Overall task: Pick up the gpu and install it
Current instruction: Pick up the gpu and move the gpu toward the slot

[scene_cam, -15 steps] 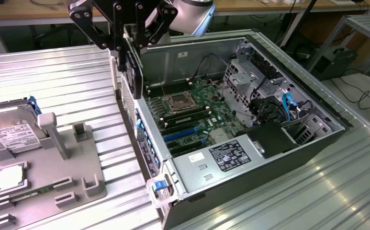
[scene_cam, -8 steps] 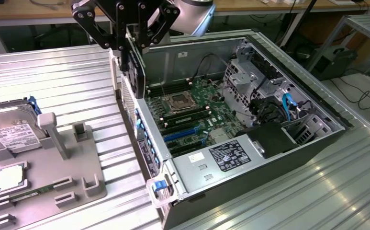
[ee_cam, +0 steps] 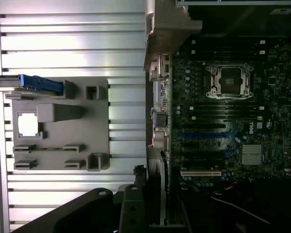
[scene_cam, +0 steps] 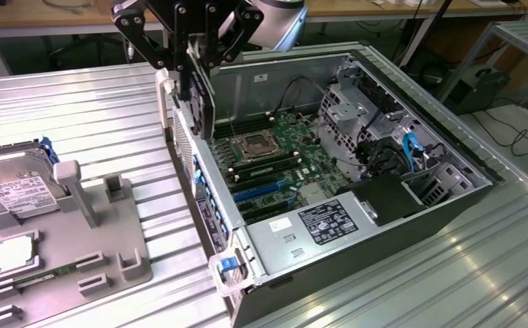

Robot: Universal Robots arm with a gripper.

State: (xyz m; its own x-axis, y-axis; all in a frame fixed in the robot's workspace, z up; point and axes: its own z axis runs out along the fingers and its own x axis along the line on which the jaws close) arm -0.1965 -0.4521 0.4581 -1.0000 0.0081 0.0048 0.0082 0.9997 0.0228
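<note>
The gripper's black fingers [ee_cam: 131, 206] sit closest to the wrist camera, with the gpu [ee_cam: 157, 189] running edge-on from between them; in the exterior view the gripper [scene_cam: 190, 65] is clenched on the gpu [scene_cam: 197, 96], 1 finger on each flat face.

The gpu hangs in the air on edge, just over the case [scene_cam: 427, 109], about above its rear wall on the exterior view's left, touching nothing but the fingers. It is probably held upright like this so that its lower edge can point down toward the board [scene_cam: 282, 164], which lies flat in the bottom of the open case. The pale strip [scene_cam: 165, 92] is on the inner side, toward the inside of the case. The blue slots [scene_cam: 261, 190] on the board lie well below the gpu and nearer the exterior camera, so it is not yet seated.

The gpu looks like a thin, flat, dark card, longer than it is deep, with the narrow silvery-beige bracket along 1 end; its connector edge cannot be made out.

On the table [scene_cam: 81, 102], well apart from the case, the grey holder [scene_cam: 108, 232] carries a hard drive [scene_cam: 16, 188]; several of its upright posts stand bare, and the gpu was likely taken from among them.
</note>
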